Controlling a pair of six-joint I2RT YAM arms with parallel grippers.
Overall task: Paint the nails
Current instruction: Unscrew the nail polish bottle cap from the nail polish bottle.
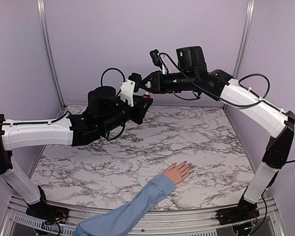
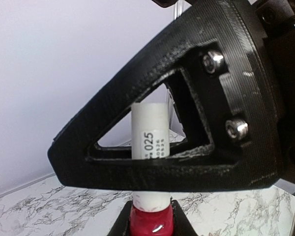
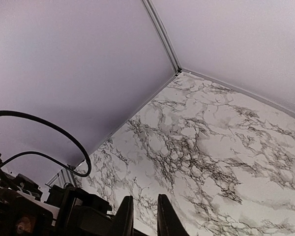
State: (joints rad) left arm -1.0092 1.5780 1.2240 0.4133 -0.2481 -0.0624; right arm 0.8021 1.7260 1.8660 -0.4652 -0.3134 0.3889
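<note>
My left gripper (image 2: 150,227) is shut on a small red nail-polish bottle (image 2: 148,225), held upright above the back of the marble table (image 1: 211,142). The bottle's white cap (image 2: 148,129) rises behind a black triangular finger (image 2: 152,172) of my right gripper (image 1: 136,88), which is shut on the cap. In the right wrist view only the tips of my right gripper (image 3: 143,217) show, a narrow gap apart, and the cap is out of frame. A human hand (image 1: 178,172) in a light blue sleeve (image 1: 137,205) lies flat near the front. The nails (image 1: 189,165) are too small to make out.
Lilac walls (image 1: 137,34) close in the back and both sides. Both arms meet high over the back of the table, near the centre from left to right. A black cable (image 3: 44,129) loops beside the right wrist.
</note>
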